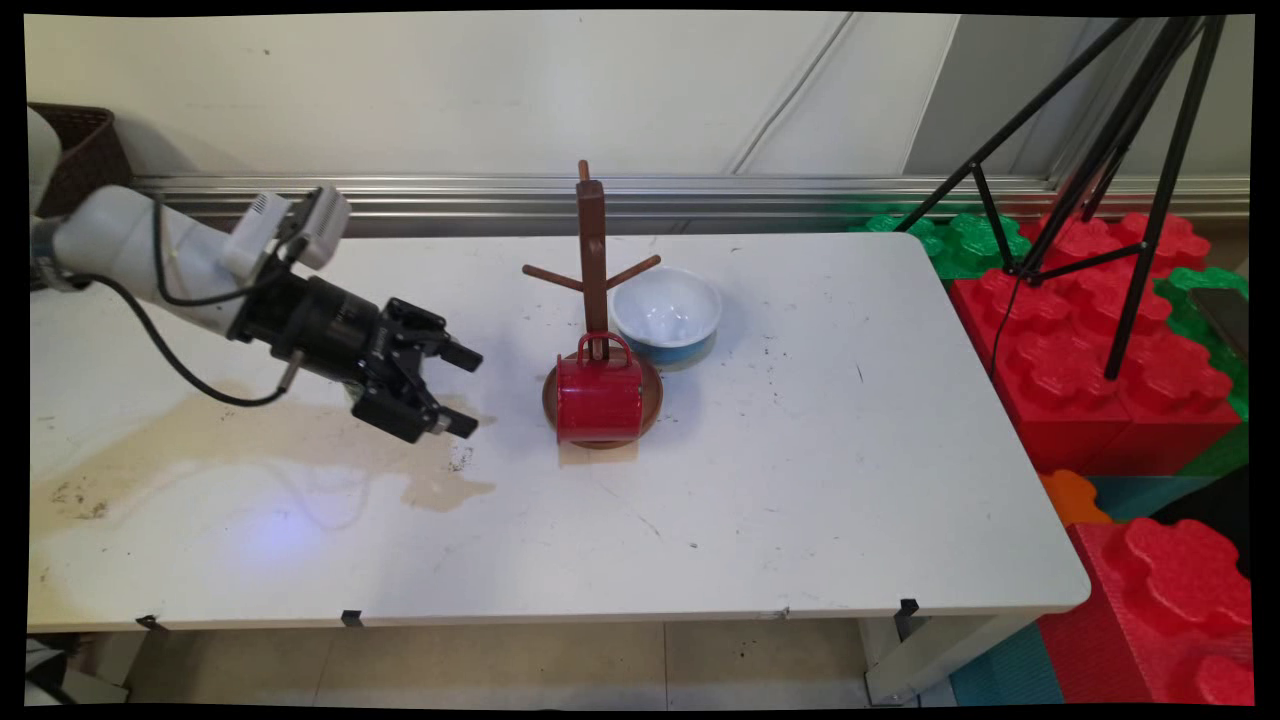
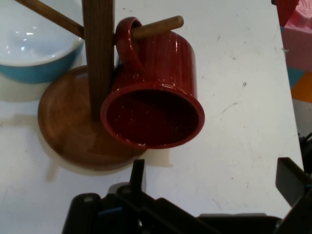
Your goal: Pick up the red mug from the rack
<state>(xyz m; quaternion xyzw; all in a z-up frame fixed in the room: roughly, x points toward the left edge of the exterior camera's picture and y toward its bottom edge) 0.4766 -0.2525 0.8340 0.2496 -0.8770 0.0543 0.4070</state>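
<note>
Red mug (image 1: 598, 398) on wooden rack (image 1: 594, 262) peg, empty; bowl (image 1: 667, 317) beside.

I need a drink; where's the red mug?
Mid-table in the main view, the red mug hangs by its handle from the wooden mug tree, beside the bowl.

White table (image 1: 800, 500), surface scuffed, with the arm's broad tan shadow (image 1: 250, 450) across its left portion. Standing directly on it near centre: a wooden mug tree (image 1: 594, 300) on a round base, and just beside it, a blue-and-white bowl (image 1: 667, 318).
</note>
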